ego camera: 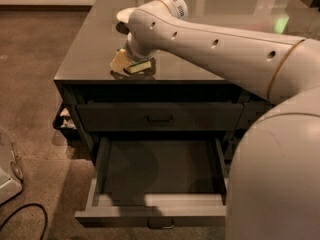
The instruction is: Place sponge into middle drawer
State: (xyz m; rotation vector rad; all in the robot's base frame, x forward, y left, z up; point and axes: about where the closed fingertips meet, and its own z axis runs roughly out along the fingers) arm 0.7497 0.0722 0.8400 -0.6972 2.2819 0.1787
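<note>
The sponge (131,64), dark green face over pale yellow foam, lies on the dark counter top (90,49) near its front edge. My gripper (134,58) is at the end of the white arm that reaches in from the right. It sits right on the sponge and is closing on it; the wrist hides most of it. The middle drawer (159,168) is pulled out wide open below the counter. Its plain grey floor is bare, and its loop handle (161,225) is at the bottom front. The sponge is on the counter, behind the drawer opening.
A white bowl (122,15) shows partly behind the arm at the counter's back. A shut drawer front with a black handle (160,118) lies above the open drawer. A black cable (22,215) and a white object (7,176) lie on the floor at left.
</note>
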